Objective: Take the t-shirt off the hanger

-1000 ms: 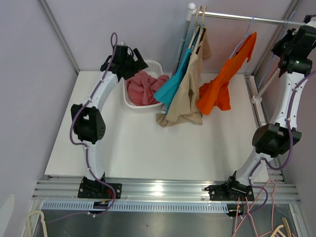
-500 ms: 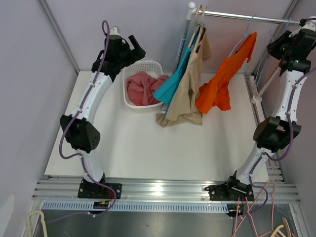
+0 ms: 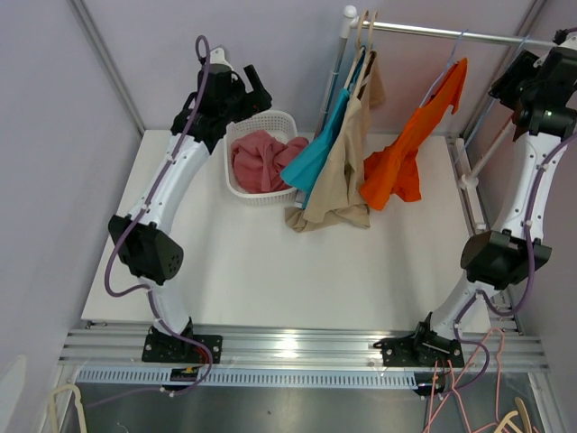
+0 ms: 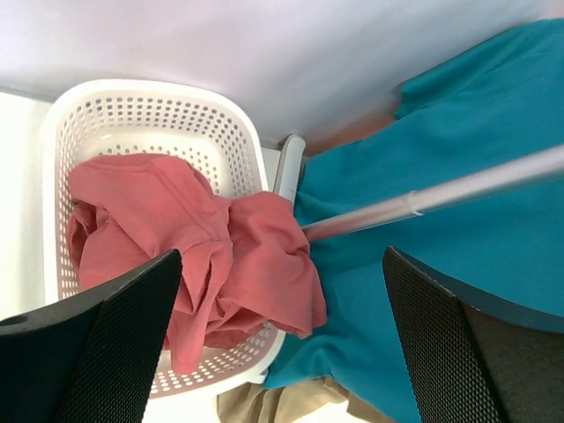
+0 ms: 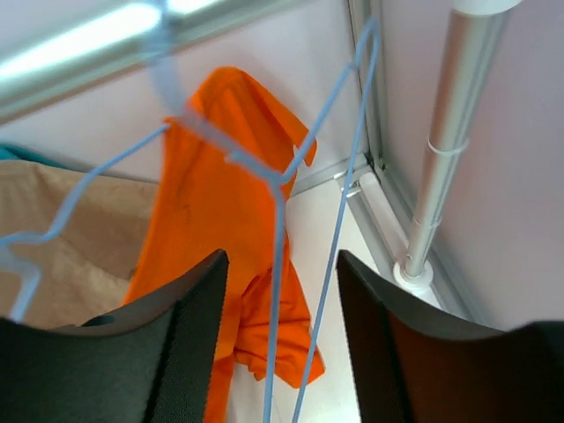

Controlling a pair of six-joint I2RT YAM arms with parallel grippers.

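Jaws on both arms are standing spread, holding nothing. The left gripper (image 4: 280, 256) is hovering over the basket (image 4: 62, 123), where a pink shirt (image 4: 194, 238) is lying. The right gripper (image 5: 280, 260) is framing the blue hanger (image 5: 280, 220) wires without pinching them. As I judge it, removal is not yet begun: the orange t-shirt (image 3: 406, 149) is hanging on another blue hanger, further left on the rail. Its long axis is running steeply downward, shoulder up by the rail, hem pointing down-left toward the table (image 3: 270, 271).
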